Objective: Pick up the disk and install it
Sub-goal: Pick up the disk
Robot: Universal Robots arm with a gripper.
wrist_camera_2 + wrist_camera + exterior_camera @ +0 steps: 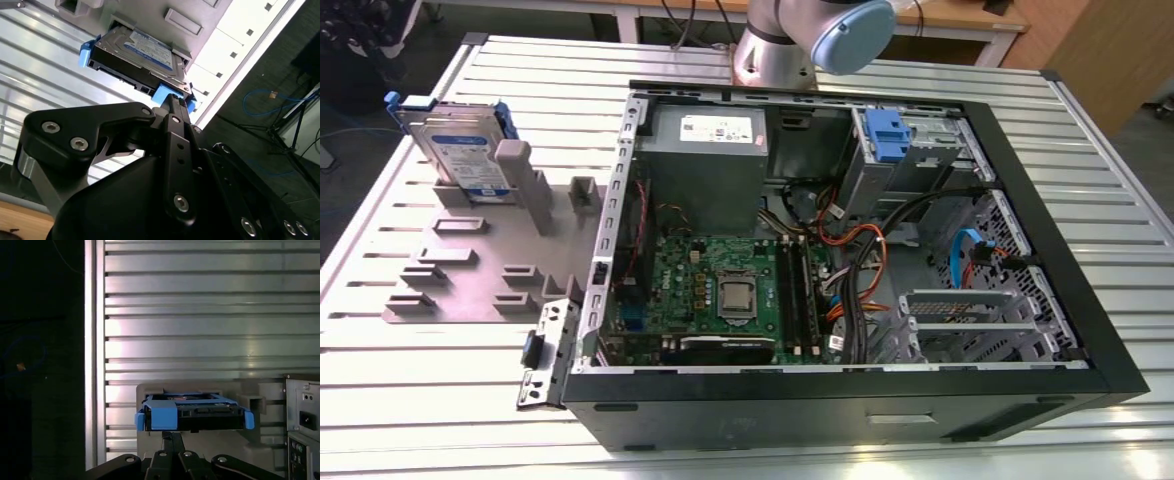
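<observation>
The disk stood on edge in a slot at the far end of a grey holder plate, at the exterior view's left on a slatted metal counter. Its blue carrier bracket framed it, and its labelled face was turned toward the near side.

In both wrist views the gripper pointed at the disk. Its jaws were drawn together to a narrow tip and held nothing. In the second wrist view that tip lined up with the blue bracket at one end of the disk. Whether it touched the bracket could not be told.

The disk sat close to the counter's far-left corner, and in the first wrist view the counter ended at a straight edge with dark floor beyond. Bare slats lay open on the far side of the holder plate. A grey post rose just beside the disk on the exterior view's right, with lower blocks scattered across the rest of the plate.

An open computer case lay on its side immediately right of the plate. It showed a grey power supply, a green motherboard, orange cables and a blue-latched drive bay at its far right. The arm's base stood behind the case's far wall.
</observation>
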